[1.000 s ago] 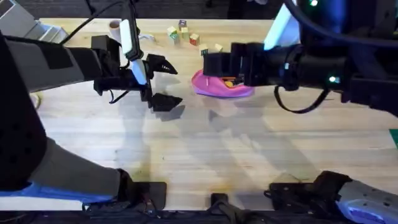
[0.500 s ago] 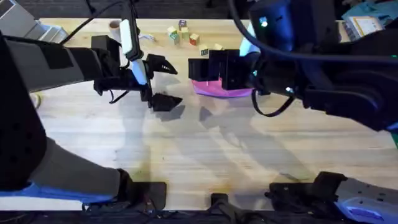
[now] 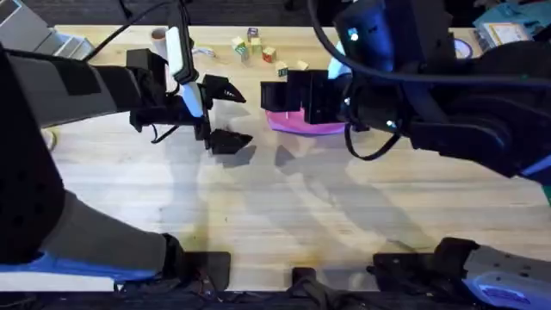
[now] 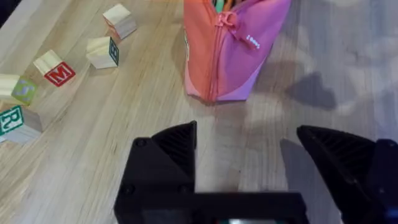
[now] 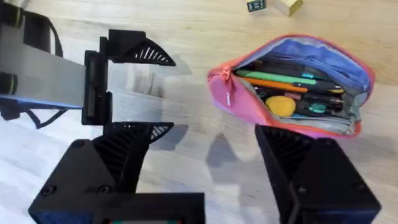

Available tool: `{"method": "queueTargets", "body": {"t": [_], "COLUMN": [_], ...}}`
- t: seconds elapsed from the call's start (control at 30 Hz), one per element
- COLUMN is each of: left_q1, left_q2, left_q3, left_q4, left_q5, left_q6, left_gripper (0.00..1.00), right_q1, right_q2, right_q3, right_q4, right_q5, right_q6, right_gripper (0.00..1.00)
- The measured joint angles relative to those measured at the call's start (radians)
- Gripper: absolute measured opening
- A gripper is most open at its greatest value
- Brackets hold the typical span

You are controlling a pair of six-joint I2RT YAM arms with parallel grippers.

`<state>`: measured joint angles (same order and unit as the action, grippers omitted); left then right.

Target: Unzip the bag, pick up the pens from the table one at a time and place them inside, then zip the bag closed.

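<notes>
On the table, the left gripper hangs spread and empty just left of the bag, which lies unzipped with pens inside, while the right gripper, also spread and empty, hovers right above it.

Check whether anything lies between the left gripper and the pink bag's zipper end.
Nothing visible does. In the left wrist view, bare table separates the open left gripper from the bag; the lettered wooden blocks sit off to one side.
</notes>
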<state>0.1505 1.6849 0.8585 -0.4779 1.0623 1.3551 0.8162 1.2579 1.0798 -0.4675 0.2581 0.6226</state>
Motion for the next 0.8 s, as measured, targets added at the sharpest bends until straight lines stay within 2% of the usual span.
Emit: {"method": "queueTargets", "body": {"t": [0.3, 0.8], "left_q1": [0.0, 0.0], "left_q2": [0.0, 0.0], "left_q3": [0.0, 0.0], "left_q4": [0.0, 0.0], "left_q5": [0.0, 0.0], "left_q6": [0.0, 0.0], "left_gripper": [0.993, 0.994], "right_q1": [0.0, 0.013], "right_q2": [0.007, 0.16], "right_q3": [0.0, 0.0], "right_q4": [-0.019, 0.101], "right_q5": [-0.032, -0.039], "right_q6": [0.014, 0.037], "right_gripper": [0.997, 0.998]}}
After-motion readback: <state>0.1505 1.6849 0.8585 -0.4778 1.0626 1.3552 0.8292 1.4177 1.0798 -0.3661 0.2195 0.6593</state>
